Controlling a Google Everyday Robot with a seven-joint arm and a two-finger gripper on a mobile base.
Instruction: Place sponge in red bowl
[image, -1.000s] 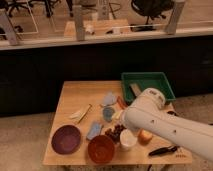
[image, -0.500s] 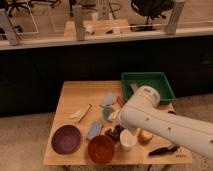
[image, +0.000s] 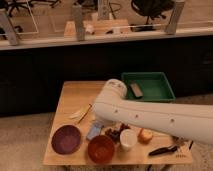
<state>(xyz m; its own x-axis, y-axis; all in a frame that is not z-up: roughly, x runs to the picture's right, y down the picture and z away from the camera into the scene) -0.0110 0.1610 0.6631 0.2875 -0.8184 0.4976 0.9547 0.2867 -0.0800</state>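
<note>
Sponge (image: 94, 131) lies flat just beyond the red bowl (image: 101, 149), right at the lower edge of the white arm (image: 150, 117) that hides the gripper, jaws apart and empty, so the grab's probably near straight down.

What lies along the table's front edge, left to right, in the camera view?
Purple bowl, red bowl, white cup, orange object, black tool. The claw, mostly hidden under the arm, is near the sponge.
</note>
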